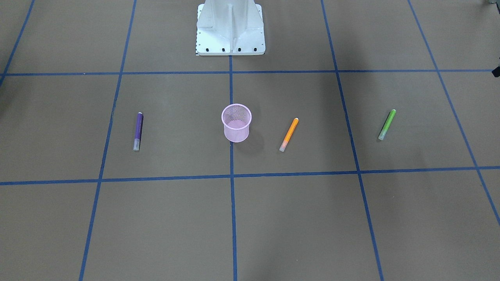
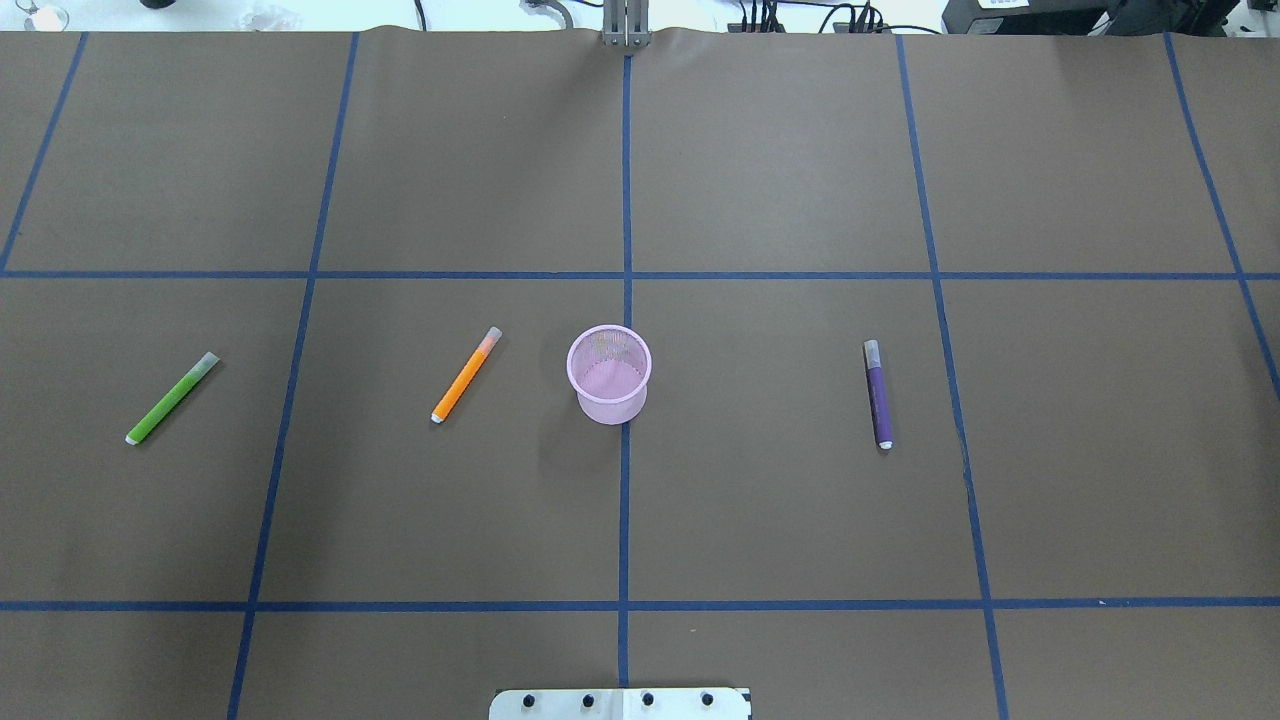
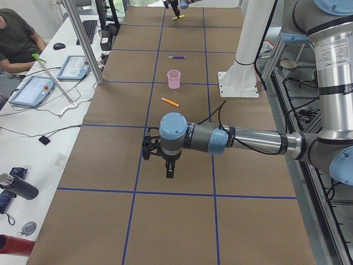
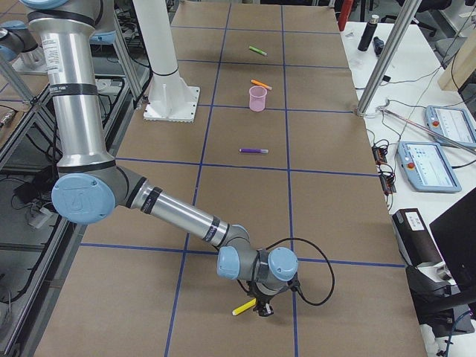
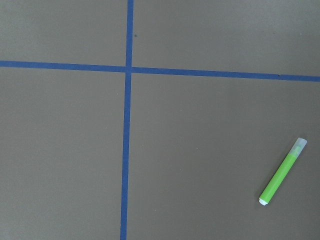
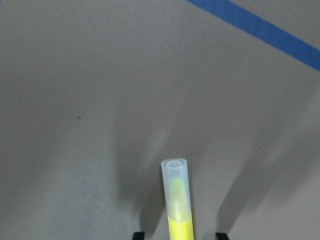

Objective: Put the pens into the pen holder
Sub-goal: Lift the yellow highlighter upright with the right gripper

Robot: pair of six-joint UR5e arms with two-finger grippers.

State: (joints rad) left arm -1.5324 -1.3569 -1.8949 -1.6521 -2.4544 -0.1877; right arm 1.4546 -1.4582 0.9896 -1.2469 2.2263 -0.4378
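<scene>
A small pink mesh pen holder [image 2: 609, 372] stands upright near the middle of a brown surface [image 2: 780, 160]. It sits on one of the blue tape lines [image 2: 626, 180] that divide the surface into squares. All four pens are outside it.

The orange pen [image 2: 465, 375] lies flat near the holder on the robot's left side, not touching it. The green pen [image 2: 172, 398] lies farther out on that same side, well apart. The purple pen [image 2: 878, 394] lies flat on the robot's right side, also well apart from the holder.

The yellow pen [image 4: 244, 307] is far off toward the right end of the surface. It lies on the surface between the right fingers [image 6: 139, 236], not yet grasped, with its shadow showing beside it.

The left fingers [image 3: 170, 170] hang above the surface at the left end. They appear only from the side, so I cannot tell whether they are released or clenched.
</scene>
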